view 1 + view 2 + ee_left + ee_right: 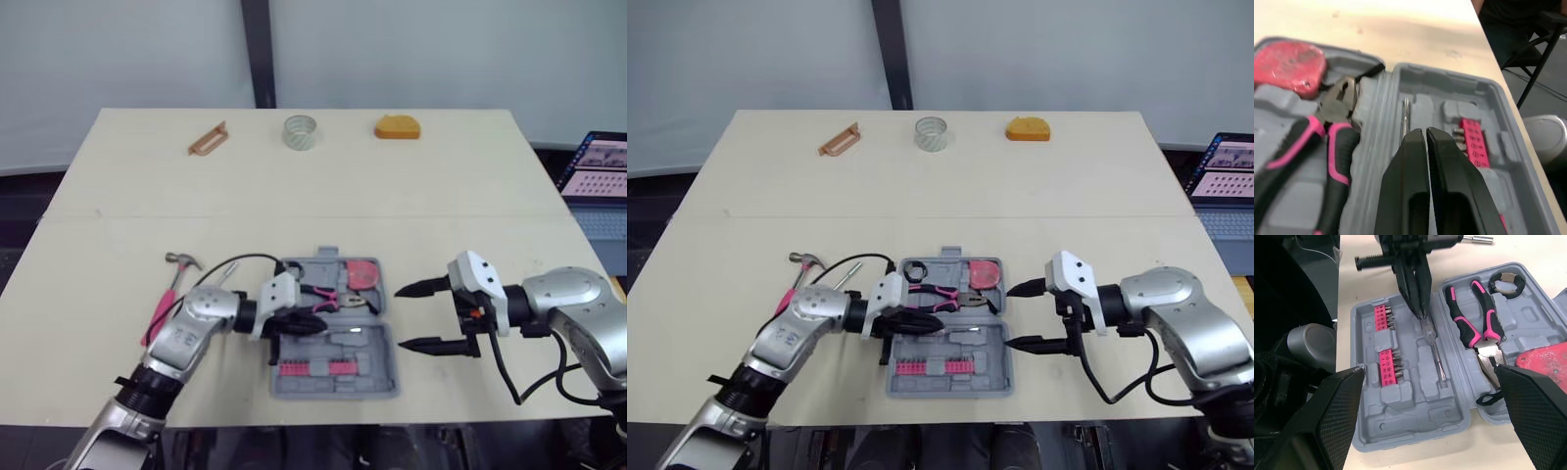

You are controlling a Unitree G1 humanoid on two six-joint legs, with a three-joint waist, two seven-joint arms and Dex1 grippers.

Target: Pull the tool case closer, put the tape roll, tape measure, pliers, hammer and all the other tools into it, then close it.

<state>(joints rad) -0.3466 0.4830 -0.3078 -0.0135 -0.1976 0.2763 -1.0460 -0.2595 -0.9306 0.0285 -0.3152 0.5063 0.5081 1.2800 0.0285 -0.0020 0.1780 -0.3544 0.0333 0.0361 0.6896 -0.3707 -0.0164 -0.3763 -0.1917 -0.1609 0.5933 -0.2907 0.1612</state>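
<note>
The grey tool case (388, 384) lies open near the table's front edge. In it are pink-handled pliers (331, 298), a red tape measure (362, 273), a small black tape roll (1506, 283), pink bit strips (1384, 348) and a thin screwdriver (1436, 355). My left gripper (321, 321) hovers low over the case, shut, its tips (1425, 131) by the screwdriver's end with nothing seen between them. My right gripper (431, 315) stands open just right of the case. A pink-handled hammer (168, 296) lies left of the case.
A silver rod (846, 272) lies between hammer and case. Along the far edge sit a tan bracket (207, 138), a clear tape roll (300, 131) and an orange object (397, 127). A laptop (600, 174) stands off the table's right side.
</note>
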